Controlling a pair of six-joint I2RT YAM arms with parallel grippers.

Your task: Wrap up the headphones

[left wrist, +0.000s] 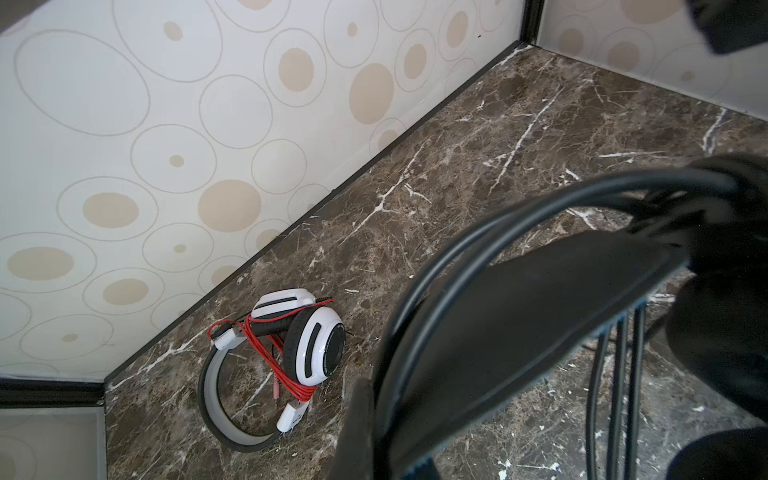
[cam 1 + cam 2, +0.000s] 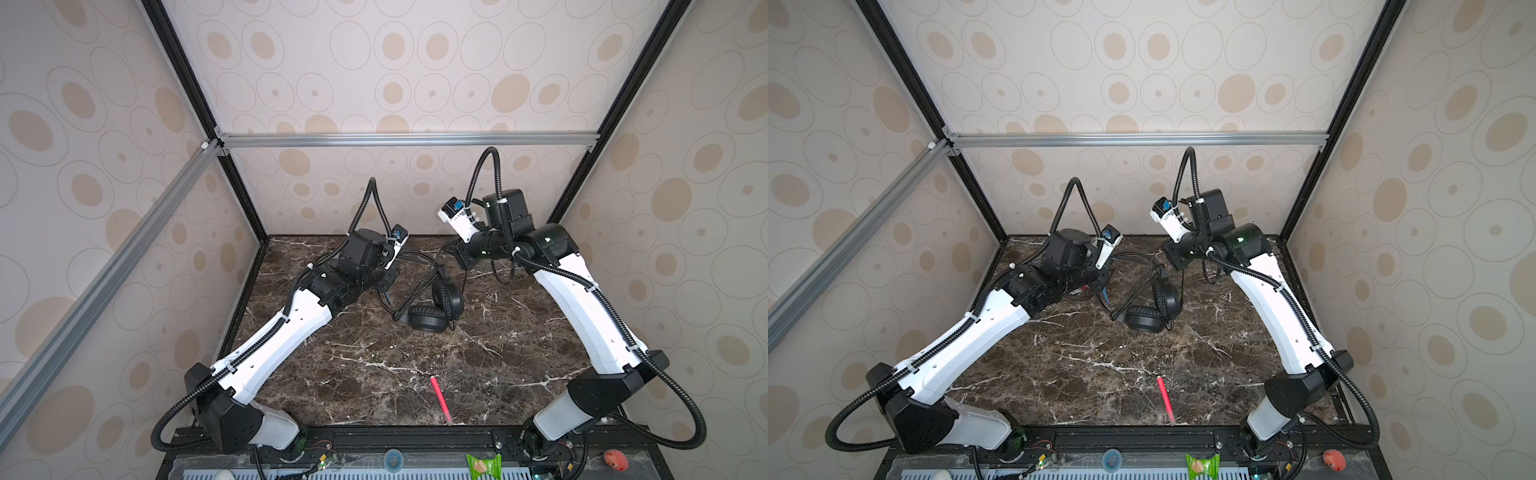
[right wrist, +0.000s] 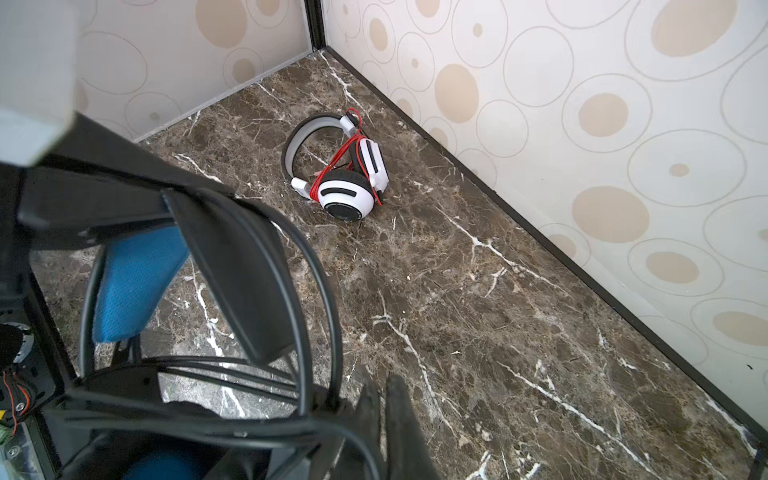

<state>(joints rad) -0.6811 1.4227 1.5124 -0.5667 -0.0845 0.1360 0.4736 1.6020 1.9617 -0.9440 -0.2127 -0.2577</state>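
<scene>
The marble tabletop (image 2: 374, 374) carries everything but the black headset (image 2: 426, 319), which is your reference. Its two ear cups hang in the air above the table, one flat and the other tipped up against it.

Your left arm (image 2: 282, 336) reaches in from the left of that headset and your right arm (image 2: 582, 307) from its right. Both wrists end just behind it.

The blue-lined band (image 3: 137, 270) of the black headset is lifted off the table and leads left from the cups to your left gripper (image 2: 387, 293), which is clenched on it. In the left wrist view the band runs close across the lens.

Your right gripper (image 3: 384, 390) hangs just behind and to the right of the black headset. Its fingers are pressed together on the black cord (image 2: 419, 286), and several strands of that cord run in straight lines from the cups up to it.

The white headset (image 1: 316, 345) lies on its side well apart from the black headset, behind it and to its left, near the back wall (image 3: 540, 104). Your left arm hides it in both top views, so only the wrist cameras show it. Its thin red cord (image 1: 266, 345) is wound around it beside the cups.

The pink-red pen (image 2: 440, 399) lies well in front of the black headset, near the table's front edge.
</scene>
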